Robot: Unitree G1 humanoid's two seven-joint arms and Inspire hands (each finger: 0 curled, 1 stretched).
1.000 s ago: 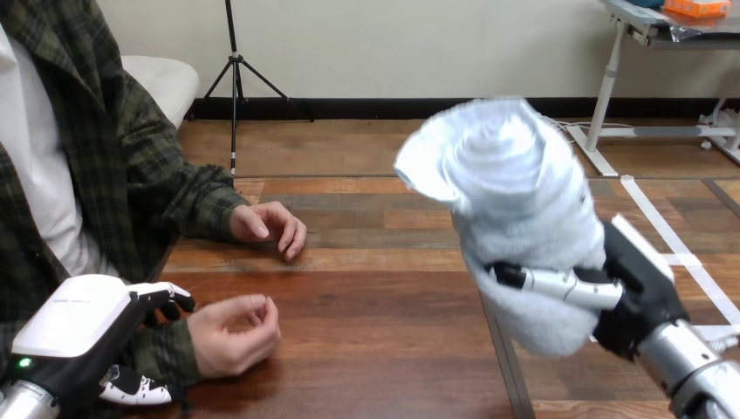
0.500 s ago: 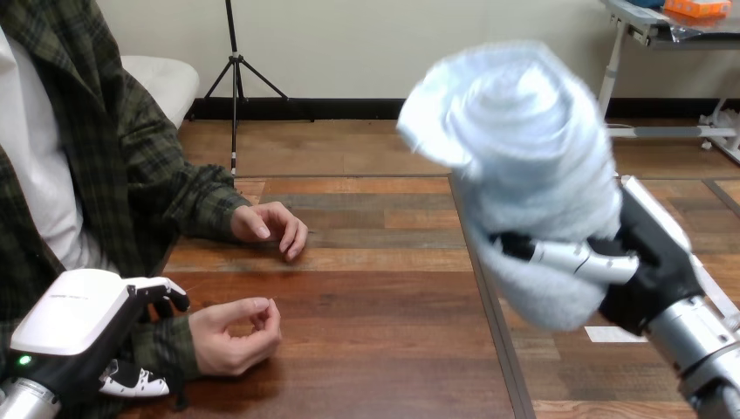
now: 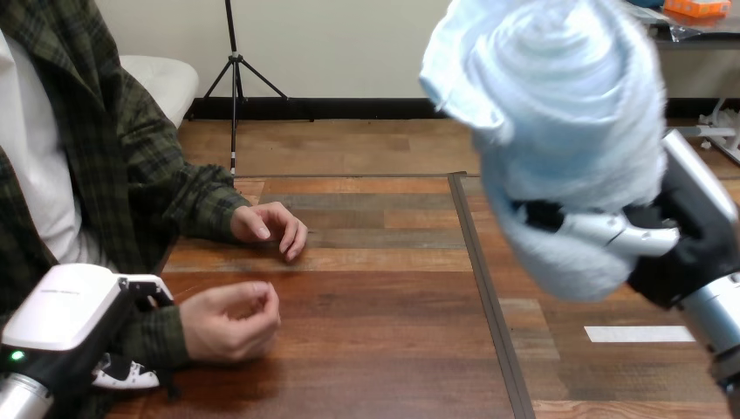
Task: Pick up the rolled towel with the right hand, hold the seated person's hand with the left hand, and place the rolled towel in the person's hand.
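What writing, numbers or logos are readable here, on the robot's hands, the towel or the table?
Left hand, white shell on its back: a faint grey line of print, too small to read.
Rolled white towel, held in the right hand: no text.
Brown wooden table: no text.
Nothing here can be quoted.

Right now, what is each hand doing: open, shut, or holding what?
Left hand: fingers partly open and closing, beside the person's wrist.
Right hand: fingers shut on the rolled towel.
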